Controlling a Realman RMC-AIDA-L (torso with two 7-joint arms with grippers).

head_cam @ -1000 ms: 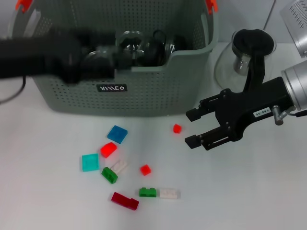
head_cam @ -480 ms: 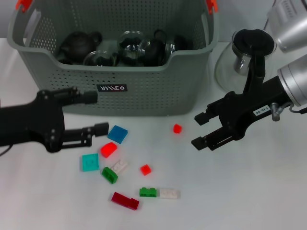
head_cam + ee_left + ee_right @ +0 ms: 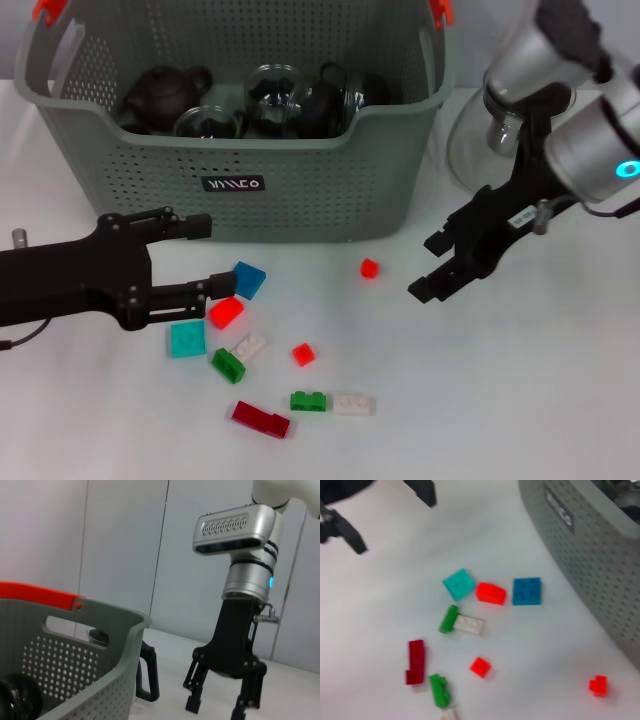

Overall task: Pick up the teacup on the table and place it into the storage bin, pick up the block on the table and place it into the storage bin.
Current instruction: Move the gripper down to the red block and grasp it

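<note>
Head view: storage bin (image 3: 300, 190) at bench (image 3: 560, 400) rear, teapots and glass cups inside; blocks scattered before its front wall. Left tool (image 3: 205, 258) spread apart, in the air near blue block (image 3: 248, 279) and red block (image 3: 226, 312). Right tool (image 3: 432, 267) spread apart, near small red block (image 3: 369, 268).

Left wrist view: right tool (image 3: 216, 707) beyond bin corner.

Right wrist view: open bench around blocks.

Loose blocks are seen scattered on the table (image 3: 385, 580) beside the storage bin (image 3: 600, 575), blue block (image 3: 527, 591) nearest it
</note>
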